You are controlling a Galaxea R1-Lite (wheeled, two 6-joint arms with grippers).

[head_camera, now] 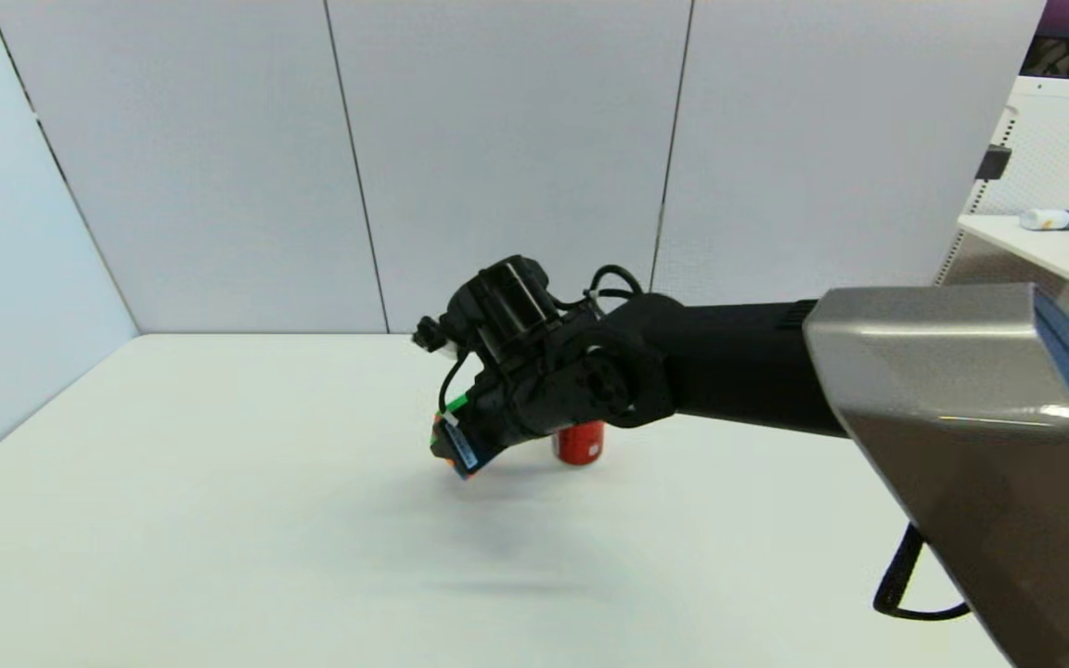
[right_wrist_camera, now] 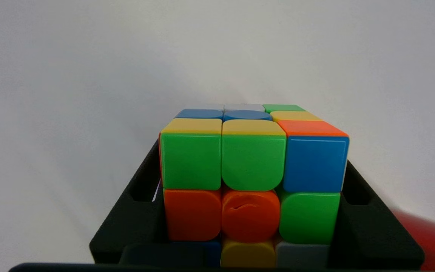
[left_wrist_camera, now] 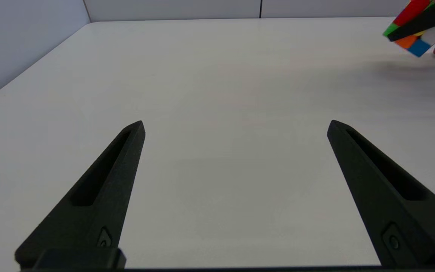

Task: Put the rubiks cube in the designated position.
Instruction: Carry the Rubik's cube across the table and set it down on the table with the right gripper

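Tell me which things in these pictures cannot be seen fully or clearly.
- Red can: head view, its upper part hidden behind the right arm's wrist.
- Rubiks cube: head view, mostly covered by the right gripper; left wrist view, cut by the picture's edge.
- Designated position: unmarked on the white table, so not identifiable.
- Left gripper: outside head view.

Silver-grey metal forearm casing [head_camera: 943, 371] with a blue edge, matte black wrist [head_camera: 590, 380], looping black cables [head_camera: 613, 278], long tapered black fingers [left_wrist_camera: 100, 189].

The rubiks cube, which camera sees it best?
The right wrist view: the rubiks cube fills it, clamped in the right gripper. The head view mostly hides it behind the arm; the left wrist view shows only a corner of it.
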